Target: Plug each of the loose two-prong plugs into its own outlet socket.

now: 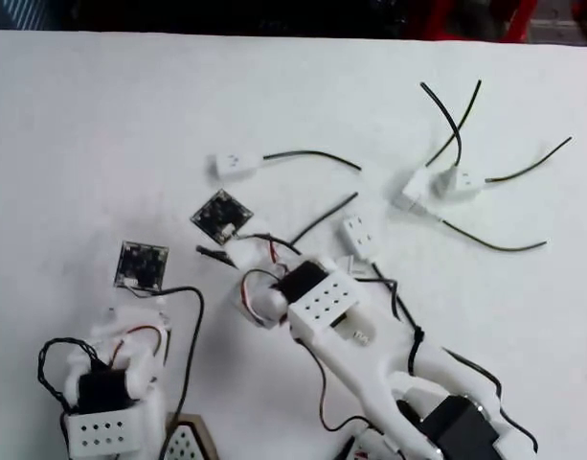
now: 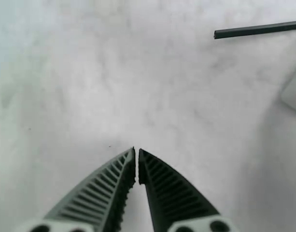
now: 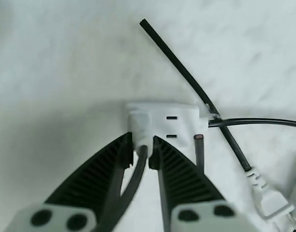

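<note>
White tabletop (image 1: 101,115) carries everything, with both arms based along one edge. The right arm (image 1: 370,355) is stretched toward the middle, so its wrist looks down on the work. The left arm (image 1: 106,402) is folded back (out of the way, I'd guess), and the left gripper (image 2: 136,152) is pinched together on nothing over bare surface.

Next in size, the outlet block (image 3: 179,126) lies flat with a pair of slots facing up, which suits a plug being pressed down into it. The right gripper (image 3: 142,142) is narrow, clamped on the plug (image 3: 138,123). The plug's black lead (image 3: 129,188) trails back between the fingers, which probably helps keep the prongs aimed.

That plug sits right at the fingertips, touching the end of the block nearest the gripper, just beside the open slots. Whether its prongs are seated I cannot tell. Another white connector (image 1: 234,163) lies well apart, farther up the table.
</note>
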Robot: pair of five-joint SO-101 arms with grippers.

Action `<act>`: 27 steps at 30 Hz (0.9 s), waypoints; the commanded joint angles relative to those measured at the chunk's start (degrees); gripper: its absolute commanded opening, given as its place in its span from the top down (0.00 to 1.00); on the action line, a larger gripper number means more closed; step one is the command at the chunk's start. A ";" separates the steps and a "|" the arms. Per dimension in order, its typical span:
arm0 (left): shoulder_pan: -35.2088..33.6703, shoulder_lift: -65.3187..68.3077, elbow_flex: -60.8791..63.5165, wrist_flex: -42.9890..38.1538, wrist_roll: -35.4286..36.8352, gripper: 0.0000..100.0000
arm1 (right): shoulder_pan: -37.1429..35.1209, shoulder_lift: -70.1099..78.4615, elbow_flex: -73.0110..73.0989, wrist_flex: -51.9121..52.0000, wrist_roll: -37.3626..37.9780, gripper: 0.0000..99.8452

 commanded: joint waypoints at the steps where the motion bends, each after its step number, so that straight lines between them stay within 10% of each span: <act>1: -0.31 -0.75 -0.35 0.26 0.18 0.97 | -1.01 -0.22 0.62 0.66 0.62 0.98; 27: -0.04 -0.75 -0.35 0.26 0.44 0.97 | -1.10 9.19 -4.31 1.27 0.35 0.98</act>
